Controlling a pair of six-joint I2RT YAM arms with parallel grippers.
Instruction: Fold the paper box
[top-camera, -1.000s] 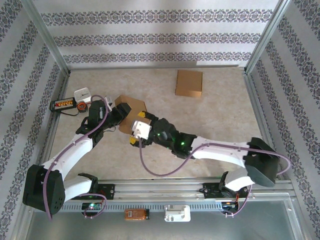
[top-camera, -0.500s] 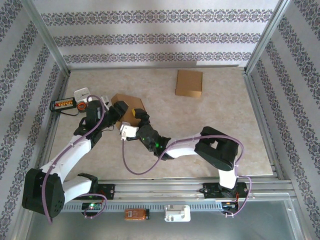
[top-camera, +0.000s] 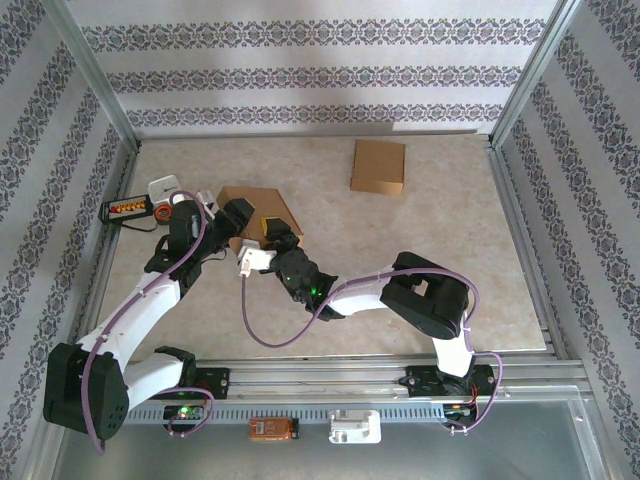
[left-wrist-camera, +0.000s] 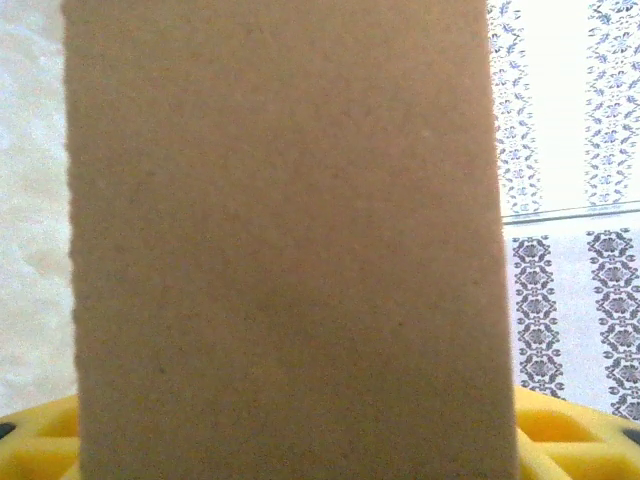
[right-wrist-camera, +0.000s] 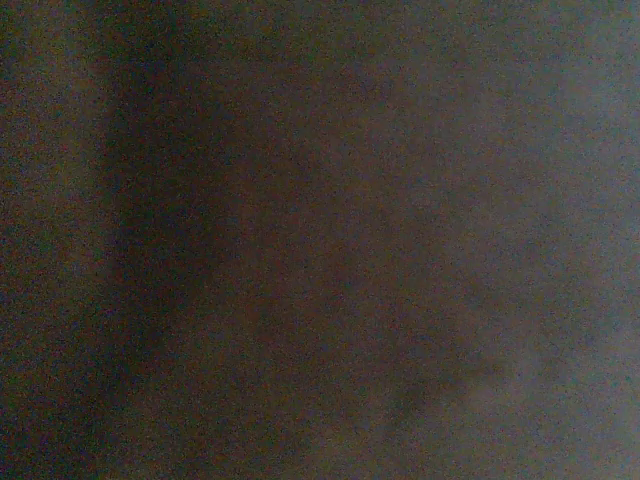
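Beige tabletop (top-camera: 450, 260), left-centre: paper box (top-camera: 258, 200) sits between left gripper (top-camera: 237, 214) and right gripper (top-camera: 272, 230), likely bracing opposite panels for a fold. Jaw opening: left a little over half; right open, but can't tell how far.

Nothing legible anywhere. Plain brown card on the paper box (top-camera: 262, 203), with no print or label, and likewise on the second folded box (top-camera: 378, 166). Any markings on the orange device (top-camera: 272, 428) at the near rail too small and blurred to read.
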